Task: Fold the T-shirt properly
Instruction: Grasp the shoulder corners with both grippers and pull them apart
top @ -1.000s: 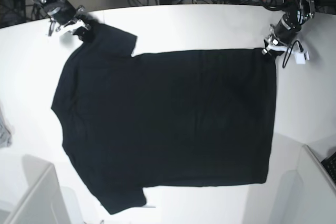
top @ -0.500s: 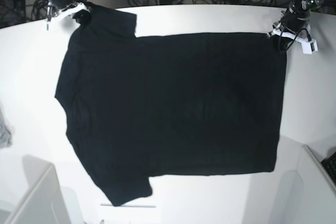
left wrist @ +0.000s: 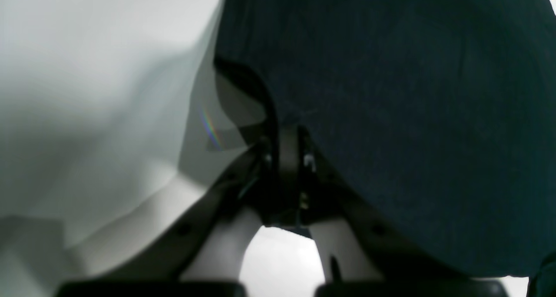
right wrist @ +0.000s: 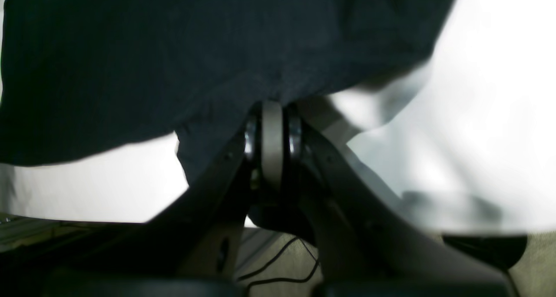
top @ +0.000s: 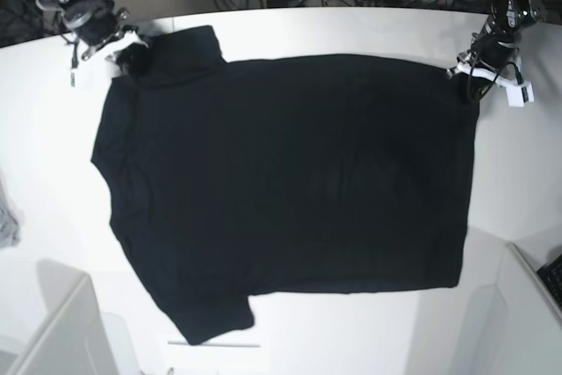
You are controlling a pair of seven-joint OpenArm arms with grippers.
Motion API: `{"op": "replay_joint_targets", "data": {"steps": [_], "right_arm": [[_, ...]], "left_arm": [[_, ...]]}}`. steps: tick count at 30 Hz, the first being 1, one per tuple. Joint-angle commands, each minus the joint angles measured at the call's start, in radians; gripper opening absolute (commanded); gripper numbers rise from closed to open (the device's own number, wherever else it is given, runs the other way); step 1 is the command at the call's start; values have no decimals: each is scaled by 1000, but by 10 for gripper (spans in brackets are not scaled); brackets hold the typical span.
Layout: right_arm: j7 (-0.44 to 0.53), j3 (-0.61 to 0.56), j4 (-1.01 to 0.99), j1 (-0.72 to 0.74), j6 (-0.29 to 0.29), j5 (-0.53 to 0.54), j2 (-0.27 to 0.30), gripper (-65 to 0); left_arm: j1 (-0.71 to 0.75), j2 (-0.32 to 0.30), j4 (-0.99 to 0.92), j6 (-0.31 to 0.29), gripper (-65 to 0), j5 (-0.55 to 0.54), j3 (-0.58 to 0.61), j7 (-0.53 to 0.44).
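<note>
The T-shirt (top: 290,191) lies spread with its far edge lifted, plain black side up, over most of the white counter (top: 290,28), its sleeves toward the counter's left edge. At the far right corner the left gripper (top: 465,72) has its fingers pinched closed on the hem corner. At the far left corner the right gripper (top: 130,52) pinches the upper sleeve edge. No writing can be read.

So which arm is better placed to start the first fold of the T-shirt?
Likely the right. The right gripper pinches the far sleeve of the T-shirt, an easy piece to fold inward. The left gripper holds the far hem corner and can anchor it.
</note>
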Motion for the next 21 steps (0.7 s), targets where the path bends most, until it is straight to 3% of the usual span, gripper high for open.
{"op": "replay_joint_targets", "data": {"steps": [1,6,11,21], "right_arm": [[4,5,19,14,5,16,8,-650],[-51,5,19,100,-4,16,8,-650],[-74,2,19,173,-71,16,14,-650],[-177,5,14,324,-73,15,60,-650]], "left_arm": [[-14,-10,30,-6,-650,-11,-10,-4],[-64,-1,54,-2,-650,-11,-10,28],[-107,10,47,-1,-650,-9,-12,51],[-173,11,2,-1,-650,-11,-10,51]]}}
